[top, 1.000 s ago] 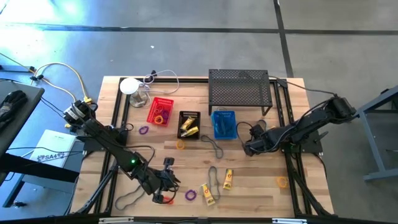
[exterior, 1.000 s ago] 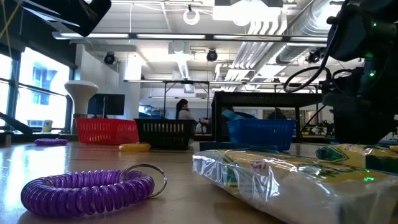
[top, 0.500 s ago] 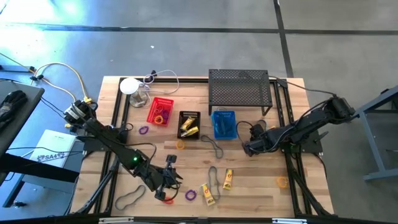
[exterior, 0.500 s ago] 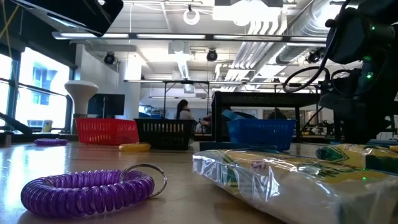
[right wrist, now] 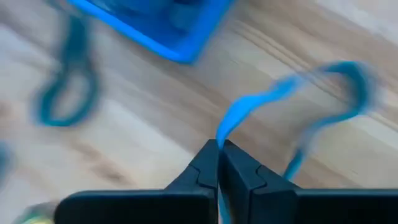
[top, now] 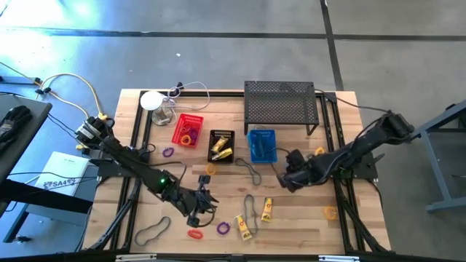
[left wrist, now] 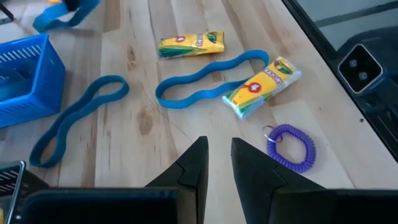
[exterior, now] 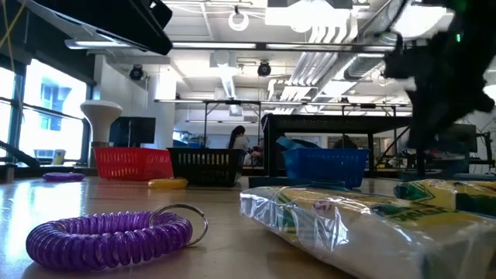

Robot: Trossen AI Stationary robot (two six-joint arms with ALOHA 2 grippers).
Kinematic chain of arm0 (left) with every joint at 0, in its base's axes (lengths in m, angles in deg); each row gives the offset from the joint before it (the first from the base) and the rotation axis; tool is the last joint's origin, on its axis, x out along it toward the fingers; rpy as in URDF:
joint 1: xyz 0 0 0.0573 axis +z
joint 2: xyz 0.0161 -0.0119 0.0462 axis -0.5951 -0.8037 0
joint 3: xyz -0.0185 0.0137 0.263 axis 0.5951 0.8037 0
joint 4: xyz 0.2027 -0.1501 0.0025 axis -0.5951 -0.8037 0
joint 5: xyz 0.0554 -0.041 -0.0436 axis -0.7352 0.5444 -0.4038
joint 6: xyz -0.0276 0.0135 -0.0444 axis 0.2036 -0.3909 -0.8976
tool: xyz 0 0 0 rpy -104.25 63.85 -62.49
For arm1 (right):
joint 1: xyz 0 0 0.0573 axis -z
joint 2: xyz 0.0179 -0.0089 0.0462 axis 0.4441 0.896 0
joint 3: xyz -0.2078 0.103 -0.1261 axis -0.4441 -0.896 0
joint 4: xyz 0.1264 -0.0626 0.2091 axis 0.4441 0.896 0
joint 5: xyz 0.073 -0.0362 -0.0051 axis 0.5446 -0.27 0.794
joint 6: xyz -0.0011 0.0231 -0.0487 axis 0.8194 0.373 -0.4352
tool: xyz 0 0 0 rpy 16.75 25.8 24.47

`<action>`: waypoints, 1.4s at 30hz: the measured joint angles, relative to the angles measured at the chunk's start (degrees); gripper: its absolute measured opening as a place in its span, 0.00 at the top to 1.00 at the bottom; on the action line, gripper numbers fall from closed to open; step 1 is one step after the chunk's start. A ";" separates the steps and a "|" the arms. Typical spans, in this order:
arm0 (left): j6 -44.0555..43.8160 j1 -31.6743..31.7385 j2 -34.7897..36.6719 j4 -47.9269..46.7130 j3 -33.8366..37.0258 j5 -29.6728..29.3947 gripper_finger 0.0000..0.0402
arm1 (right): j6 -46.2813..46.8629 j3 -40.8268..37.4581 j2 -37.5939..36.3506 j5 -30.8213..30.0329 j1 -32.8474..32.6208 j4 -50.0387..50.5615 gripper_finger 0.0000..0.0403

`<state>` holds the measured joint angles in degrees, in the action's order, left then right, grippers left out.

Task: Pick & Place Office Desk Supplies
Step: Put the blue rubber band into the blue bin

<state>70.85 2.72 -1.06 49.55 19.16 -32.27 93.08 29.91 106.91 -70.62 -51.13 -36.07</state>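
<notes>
The table (top: 306,218) is pale planked wood, matt and grained. Beside the black wire-mesh metal shelf (top: 280,104) sits a blue plastic lattice basket (top: 261,145) — near it, glossy crinkled-film crayon packs (left wrist: 262,85) and a ribbed purple coil (exterior: 108,236).

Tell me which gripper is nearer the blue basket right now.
Right. The right gripper, shut on a blue band, sits just beside the blue basket; the left gripper is farther off.

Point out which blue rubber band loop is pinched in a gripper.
The blue loop clamped in the right gripper, beside the blue basket; the other loops lie flat, untouched.
</notes>
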 joint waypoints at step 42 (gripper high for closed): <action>-25.24 -13.62 0.00 -5.06 1.31 -9.71 0.84 | -36.86 12.75 13.57 -13.81 10.31 -18.81 0.99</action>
<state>45.61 -10.90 -1.06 44.49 20.47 -41.98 56.22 42.65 120.47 -84.43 -40.83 -54.88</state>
